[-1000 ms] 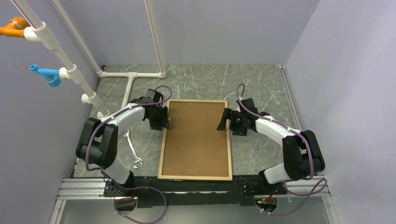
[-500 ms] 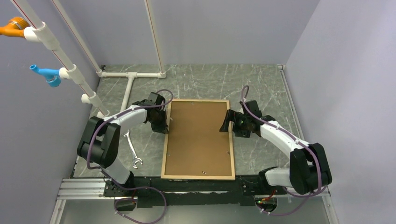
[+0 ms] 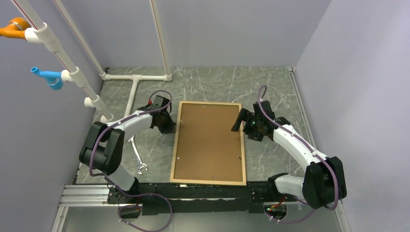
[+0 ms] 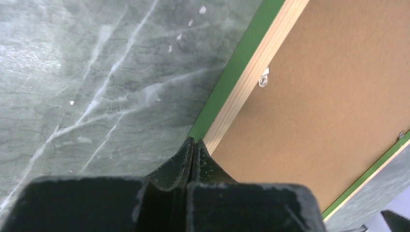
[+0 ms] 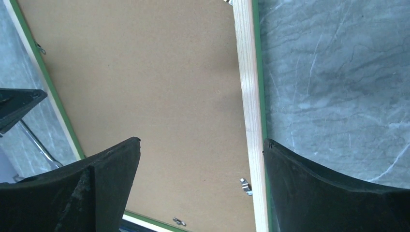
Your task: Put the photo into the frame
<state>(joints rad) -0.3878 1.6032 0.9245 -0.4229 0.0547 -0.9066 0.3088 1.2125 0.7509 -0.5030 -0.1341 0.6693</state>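
Note:
The frame (image 3: 208, 182) lies face down on the table, its tan wood border around a brown backing board (image 3: 208, 140). The photo is not visible in any view. My left gripper (image 3: 171, 128) is shut with nothing between its fingers. Its tips (image 4: 194, 142) rest against the frame's left border (image 4: 251, 63), where the green outer side shows. My right gripper (image 3: 240, 123) is open and straddles the frame's right border (image 5: 247, 96), one finger (image 5: 116, 169) over the backing board (image 5: 145, 72) and the other (image 5: 300, 169) just outside the frame.
A metal wrench (image 3: 137, 155) lies on the marble table left of the frame. White pipes (image 3: 135, 77) stand at the back left, carrying orange (image 3: 14, 26) and blue (image 3: 48, 77) fittings. Small metal tabs (image 5: 245, 186) sit along the frame's inner edge.
My left gripper has closed and pressed against the frame's left border. The frame has slid a little to the right. My right gripper has moved right along with it, still open.

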